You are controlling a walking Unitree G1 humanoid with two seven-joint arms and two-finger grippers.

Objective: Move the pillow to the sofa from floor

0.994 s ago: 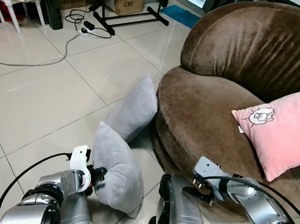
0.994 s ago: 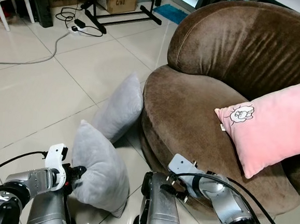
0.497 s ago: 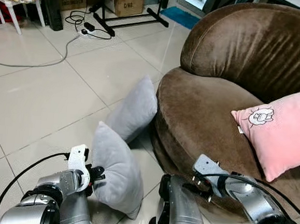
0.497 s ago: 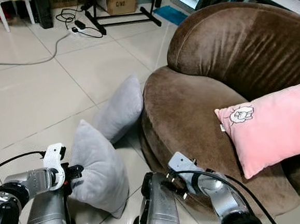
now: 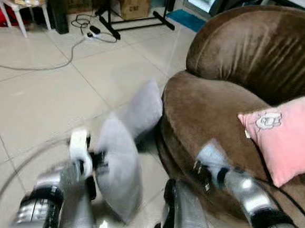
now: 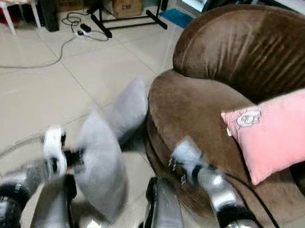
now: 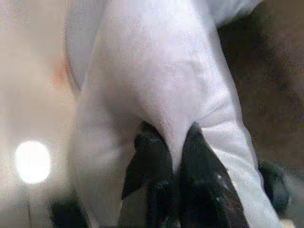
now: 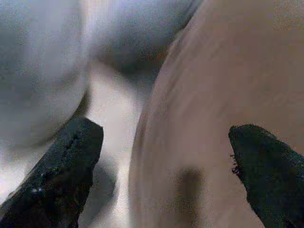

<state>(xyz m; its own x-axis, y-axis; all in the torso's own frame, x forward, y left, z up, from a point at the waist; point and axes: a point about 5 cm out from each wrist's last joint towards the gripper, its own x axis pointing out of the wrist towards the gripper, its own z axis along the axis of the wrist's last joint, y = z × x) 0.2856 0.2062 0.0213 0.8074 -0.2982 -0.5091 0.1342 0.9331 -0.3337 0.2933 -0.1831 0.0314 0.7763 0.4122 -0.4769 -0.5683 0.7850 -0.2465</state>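
Left gripper (image 5: 97, 160) grips grey pillow (image 5: 119, 167) beside sofa (image 5: 205, 118).

The sofa (image 5: 241, 63) is brown velvety cloth with a soft sheen. The grey pillow (image 7: 156, 71) looks like matt, fine-napped fabric, though motion blur softens it. The pink pillow (image 6: 283, 129) is smooth cloth. The floor (image 5: 32, 94) is glossy tile.

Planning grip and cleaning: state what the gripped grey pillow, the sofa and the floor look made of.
Grey pillow: soft matte fabric, puckering where the left gripper pinches it. Sofa: brown velvet-like plush, with streaky nap sheen. Floor: glossy pale tiles, likely ceramic, with grout lines and reflections.
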